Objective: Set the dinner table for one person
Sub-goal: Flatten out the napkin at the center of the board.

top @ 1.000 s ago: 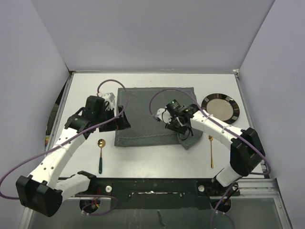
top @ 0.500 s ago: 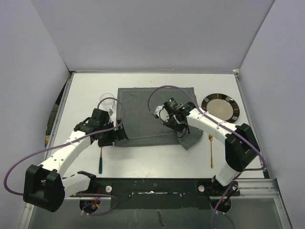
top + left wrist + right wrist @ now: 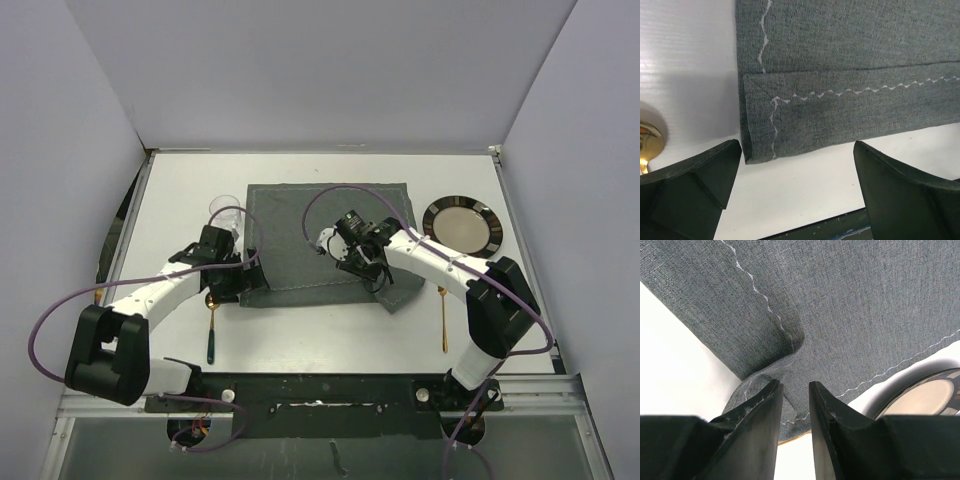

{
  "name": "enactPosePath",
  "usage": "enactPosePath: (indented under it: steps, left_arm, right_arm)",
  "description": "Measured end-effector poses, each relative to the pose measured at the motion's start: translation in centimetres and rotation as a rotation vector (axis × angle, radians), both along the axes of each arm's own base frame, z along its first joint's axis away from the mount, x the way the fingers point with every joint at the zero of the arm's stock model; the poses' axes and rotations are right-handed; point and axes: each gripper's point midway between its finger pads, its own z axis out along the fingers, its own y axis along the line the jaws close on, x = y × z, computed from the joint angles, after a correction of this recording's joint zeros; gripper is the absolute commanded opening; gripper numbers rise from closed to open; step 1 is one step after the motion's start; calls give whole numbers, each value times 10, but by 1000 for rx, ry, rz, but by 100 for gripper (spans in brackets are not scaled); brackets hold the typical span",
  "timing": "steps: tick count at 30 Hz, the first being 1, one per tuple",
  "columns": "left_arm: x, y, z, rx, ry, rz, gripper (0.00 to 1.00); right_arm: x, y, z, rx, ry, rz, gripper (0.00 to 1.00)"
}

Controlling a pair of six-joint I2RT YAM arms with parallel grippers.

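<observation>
A: What could have gone wrong?
B: The folded corner of the placemat (image 3: 850, 305) was still below the open right gripper (image 3: 794, 386). Once pinched, it might have slipped, or the whole placemat been dragged, since the left gripper (image 3: 797, 150) was spread wide, holding nothing.
A: And the bench (image 3: 685, 55)?
B: It was seen directly beneath both grippers, bare just beside each.

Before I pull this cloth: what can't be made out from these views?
- Right gripper's clearance over the placemat: right wrist view, fold lies below the open fingers, depth unclear.
- Spoon bowl: top view, upper edge under the left gripper; left wrist view cuts it at the frame edge.
- Glass: top view, near side behind the left arm.
- Placemat's folded right corner: top view, partly under the right arm.
</observation>
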Motion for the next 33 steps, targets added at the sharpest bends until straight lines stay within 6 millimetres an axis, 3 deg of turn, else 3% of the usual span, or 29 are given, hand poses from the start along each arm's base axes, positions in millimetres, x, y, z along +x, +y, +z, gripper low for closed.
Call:
enactPosePath:
  steps: [5,9,13,23,30,33]
  left_arm:
    - [10,1,-6,-2,-18,-6,98]
    - [12,-1,-9,-9,-16,-15,98]
    - [17,-3,-5,-15,-33,-22,98]
    - [28,-7,16,-30,-101,-40,98]
    - [21,-8,12,-45,-87,-51,87]
    - [13,-7,3,-47,-61,-53,75]
  right_arm:
    - [1,-1,0,-3,-3,1,24]
    - [1,-1,0,-3,-3,2,8]
    - [1,0,0,-2,-6,4,0]
    - [2,0,0,-1,-5,5,0]
    - [0,-1,-3,-5,-2,5,0]
    - [0,-1,-3,-7,0,5,0]
